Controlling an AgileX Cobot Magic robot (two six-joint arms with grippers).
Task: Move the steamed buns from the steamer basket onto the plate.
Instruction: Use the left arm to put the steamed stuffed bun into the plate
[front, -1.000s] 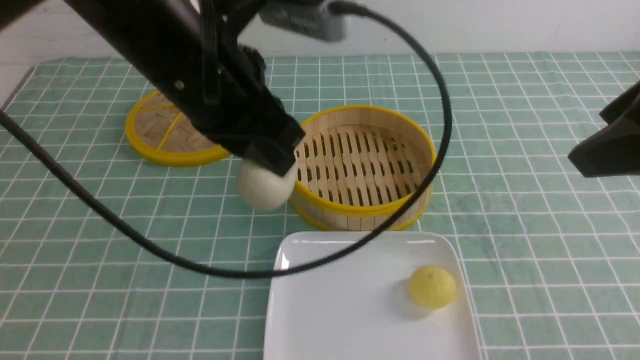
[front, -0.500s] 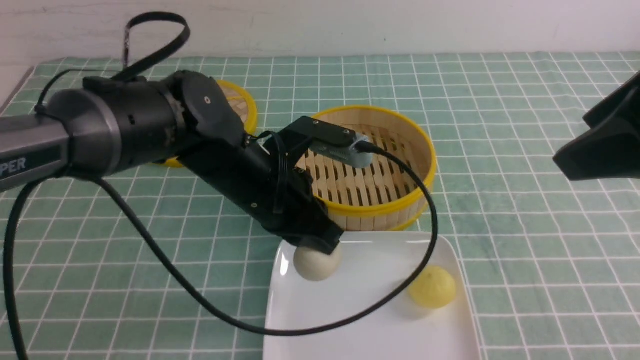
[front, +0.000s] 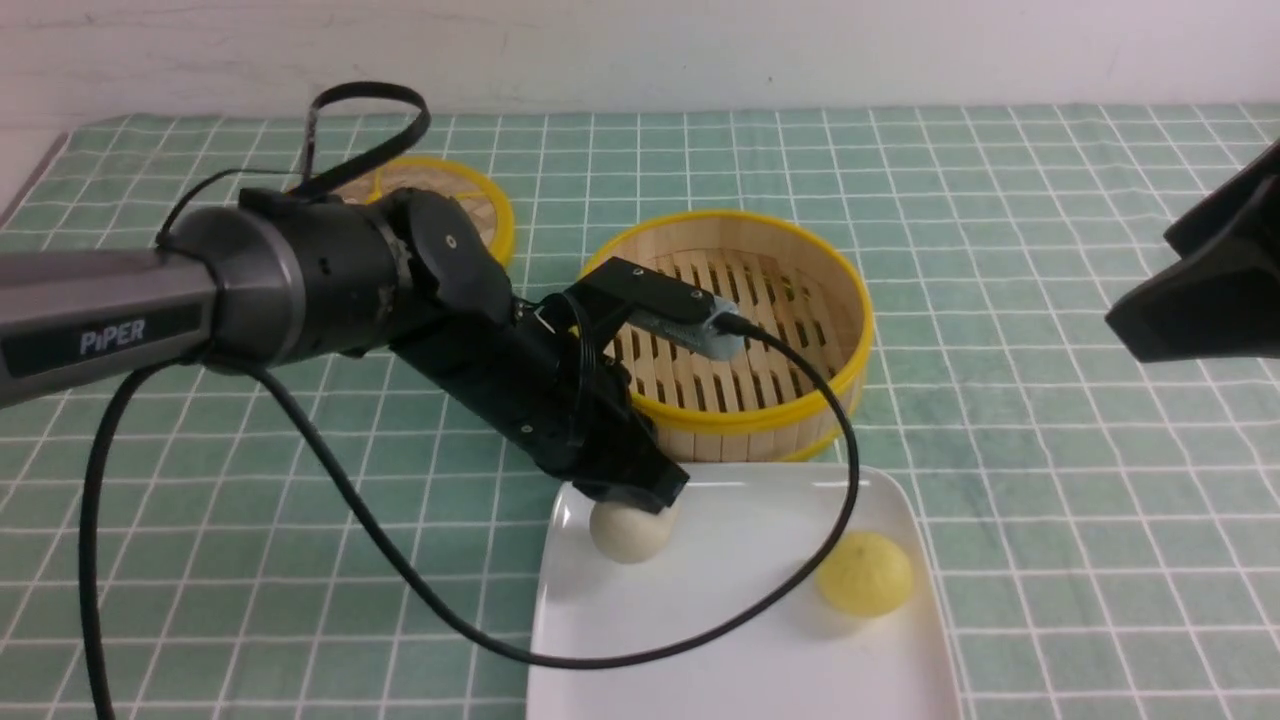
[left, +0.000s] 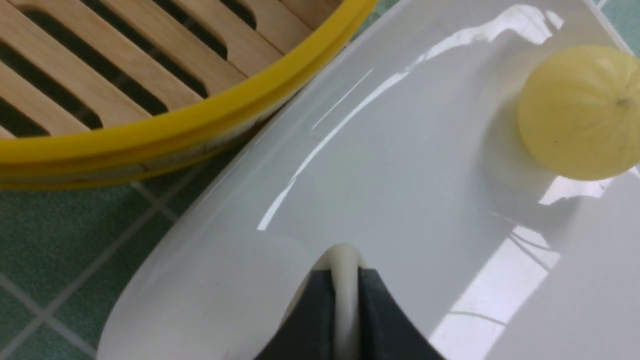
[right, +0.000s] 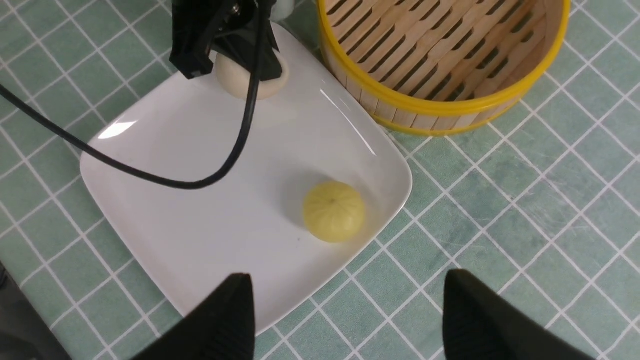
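Front view, centre: my L claw is clenched on the pale bun. The jaws are nearly closed, and in the L wrist view only a thin sliver of bun shows pinched between the fingertips. The bun is at the plate's upper-left corner and looks to rest on the surface, though I can't confirm contact.

Yellow bun: lies free on the plate, lower right of centre, well apart from the pale one, with nothing touching it.

Basket: just behind the plate at mid-frame. Its slatted floor is bare, with no buns inside.

R claw: jaws spread wide and gripping nothing. In the R wrist view the plate edge and green check cloth show between the fingers. In the front view its arm sits at the right edge, mid-height.

Lid: upper left, partly behind the L arm.

Black cable: loops in front of the plate between the two buns.
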